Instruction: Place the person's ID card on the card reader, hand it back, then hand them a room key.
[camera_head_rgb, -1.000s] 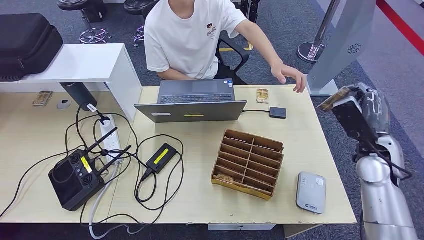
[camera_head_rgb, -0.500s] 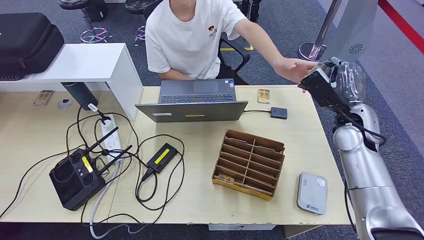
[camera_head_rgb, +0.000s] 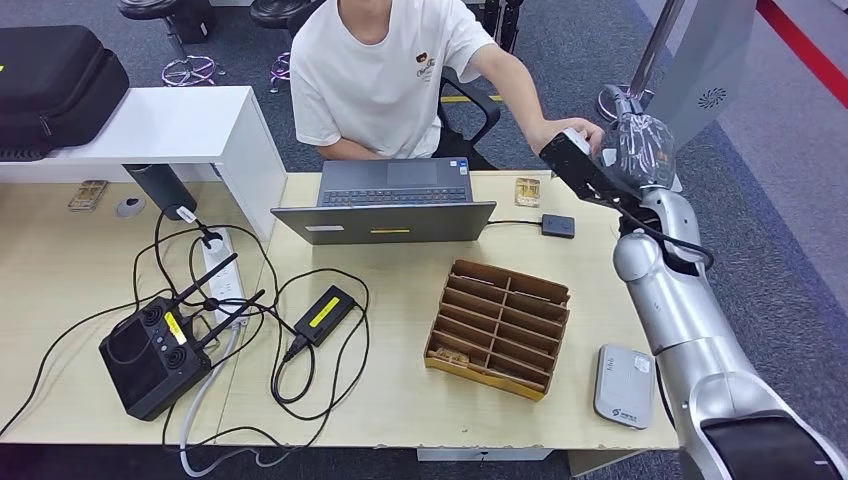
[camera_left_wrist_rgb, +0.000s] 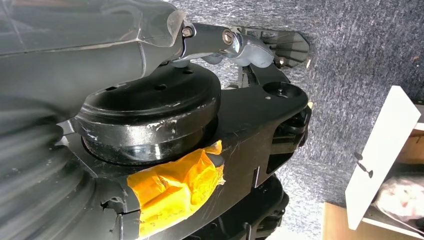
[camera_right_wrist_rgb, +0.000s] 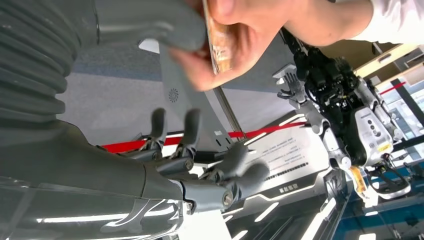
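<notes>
My right hand (camera_head_rgb: 638, 150) is up by the person's hand (camera_right_wrist_rgb: 235, 37). The card (camera_right_wrist_rgb: 216, 35) sits between my thumb (camera_right_wrist_rgb: 150, 22) and their fingers, touching both. My other fingers (camera_right_wrist_rgb: 190, 127) are spread apart. I cannot tell how my left hand's fingers are.

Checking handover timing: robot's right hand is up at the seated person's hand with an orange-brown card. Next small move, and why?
Probably ease the grey thumb of the right hand off the orange-brown card and hold the arm steady. The person's hand already pinches the card, and the robot's other fingers are spread clear of it. Whether the thumb grips is unclear.
</notes>
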